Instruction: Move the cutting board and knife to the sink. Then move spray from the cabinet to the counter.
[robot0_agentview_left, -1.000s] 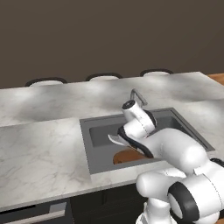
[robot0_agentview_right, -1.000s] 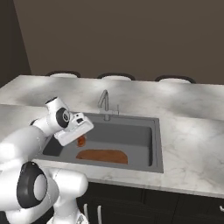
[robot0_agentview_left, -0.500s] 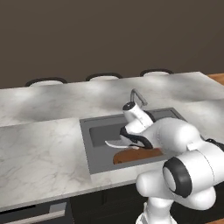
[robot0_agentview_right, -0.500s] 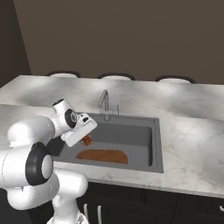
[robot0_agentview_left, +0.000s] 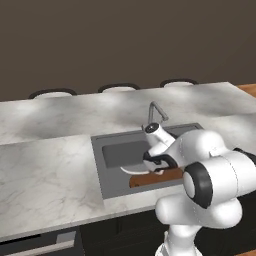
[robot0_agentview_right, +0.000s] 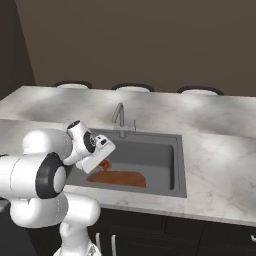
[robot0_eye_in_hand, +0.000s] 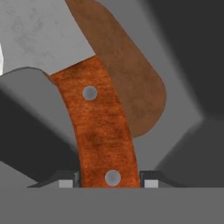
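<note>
Over the last second the arm has swung its elbow up and forward, so the big white joint now bulks in the foreground of the left base view, while the hand has stayed low over the sink (robot0_agentview_left: 112, 152) with the knife (robot0_eye_in_hand: 103, 131) in its grasp.

The gripper (robot0_eye_in_hand: 109, 178) is clenched on the knife handle: in the hand view the two dark finger tips (robot0_eye_in_hand: 65, 181) press against either side of the handle's butt end. That handle is a curved orange-red slab with a mottled, wood-like grain and two round silver rivets, one near the fingers and one further up. Beyond it spreads the broad pale silver blade, dull and faintly speckled (its far tip runs out of the hand view). In the left base view the blade (robot0_agentview_left: 131, 171) shows as a pale sliver pointing left from the hand, above the basin floor.

The cutting board (robot0_agentview_right: 117, 178) lies flat inside the dark grey basin, along its front wall: a reddish-brown oblong with rounded ends. In the hand view one rounded end of it (robot0_eye_in_hand: 131, 83) sits behind the knife handle, on the grey floor of the sink.

The thin angular silver faucet (robot0_agentview_right: 120, 116) stands at the back rim, and the veined white-grey marble counter (robot0_agentview_left: 45, 170) surrounds the basin on all sides
</note>
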